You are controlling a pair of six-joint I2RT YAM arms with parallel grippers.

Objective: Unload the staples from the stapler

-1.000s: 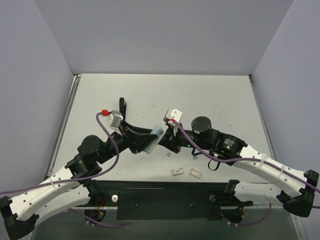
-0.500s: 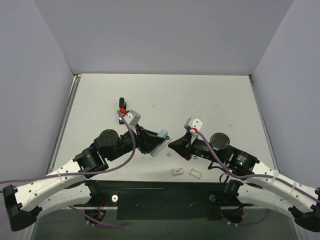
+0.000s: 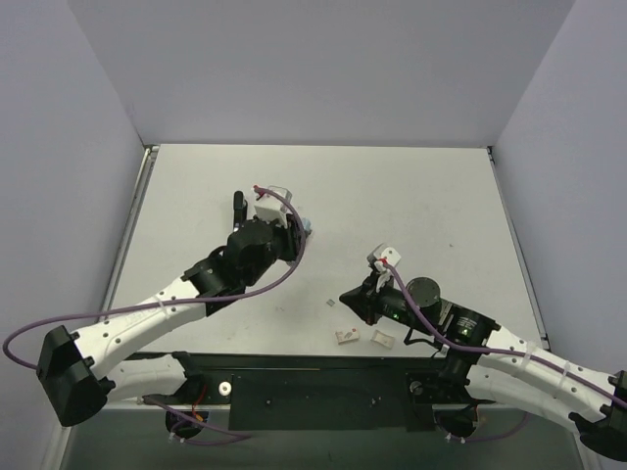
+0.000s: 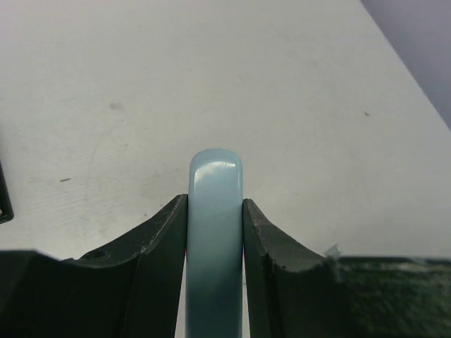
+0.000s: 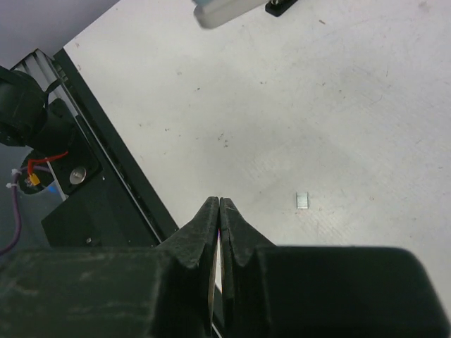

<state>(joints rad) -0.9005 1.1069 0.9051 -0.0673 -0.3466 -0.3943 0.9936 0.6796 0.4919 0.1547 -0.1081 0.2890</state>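
My left gripper (image 4: 215,205) is shut on the light blue stapler (image 4: 215,190), whose rounded end sticks out beyond the fingers (image 4: 161,232) above the table. From above, the stapler (image 3: 307,229) shows only as a pale tip at the left gripper (image 3: 300,235), left of the table's middle. One small staple strip (image 3: 330,303) lies on the table, and two small boxes (image 3: 345,336) (image 3: 382,339) sit near the front edge. My right gripper (image 3: 346,296) is shut with nothing seen between its jaws, raised above the table near the small strip. In the right wrist view, that gripper (image 5: 220,204) has the staple strip (image 5: 302,200) to its right.
A small black piece (image 3: 238,205) stands on the table behind the left arm and shows at the left edge (image 4: 3,197) of the left wrist view. The black mounting rail (image 3: 313,382) runs along the near edge. Grey walls close in the back and sides.
My left arm has carried the stapler from the table's middle toward the back. My right arm has drawn back toward the near edge, staying shut.
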